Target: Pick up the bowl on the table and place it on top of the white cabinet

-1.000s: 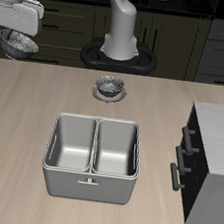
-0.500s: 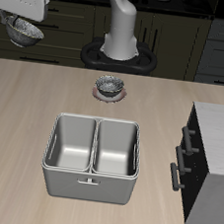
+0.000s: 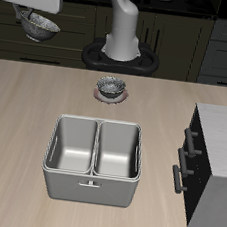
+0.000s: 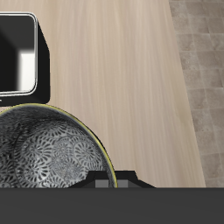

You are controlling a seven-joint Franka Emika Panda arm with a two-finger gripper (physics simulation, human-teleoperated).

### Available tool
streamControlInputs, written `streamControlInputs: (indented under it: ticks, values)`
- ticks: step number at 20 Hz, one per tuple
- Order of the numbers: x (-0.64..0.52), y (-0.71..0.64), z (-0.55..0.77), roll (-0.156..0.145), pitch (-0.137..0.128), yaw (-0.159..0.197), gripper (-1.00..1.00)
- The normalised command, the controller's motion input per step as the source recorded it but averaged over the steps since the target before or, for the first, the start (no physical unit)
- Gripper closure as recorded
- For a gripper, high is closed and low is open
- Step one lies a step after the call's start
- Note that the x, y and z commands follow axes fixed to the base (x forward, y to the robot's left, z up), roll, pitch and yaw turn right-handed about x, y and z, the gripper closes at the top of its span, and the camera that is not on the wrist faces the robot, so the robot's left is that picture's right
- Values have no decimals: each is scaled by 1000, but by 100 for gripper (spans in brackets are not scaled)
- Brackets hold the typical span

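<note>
My gripper is high above the table, inside its side edge, and is shut on the rim of the bowl, a small grey metallic bowl that hangs tilted under it. In the wrist view the bowl fills the lower left of the frame close up and shows its dark speckled inside. The white cabinet, with a pale top, black front and bar handles, stands at the opposite side of the table, far from the gripper.
A second, same-looking grey bowl sits at the back of the table in front of the robot's base. A steel double basin stands in the middle toward the front edge; its corner shows in the wrist view.
My gripper has risen with the bowl in it and moved a little toward the table's middle. Nothing on the table has moved.
</note>
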Motion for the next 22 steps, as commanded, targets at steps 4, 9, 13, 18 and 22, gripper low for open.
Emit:
streamControlInputs:
  ticks: [4, 9, 13, 18, 22]
  values:
    - [55, 465, 116, 61, -11, 12, 100]
    - [49, 626, 146, 86, -15, 12, 100]
    - [99, 471, 79, 65, -7, 11, 100]
    - [132, 446, 102, 39, -11, -5, 100]
    - [138, 372, 84, 15, -9, -7, 100]
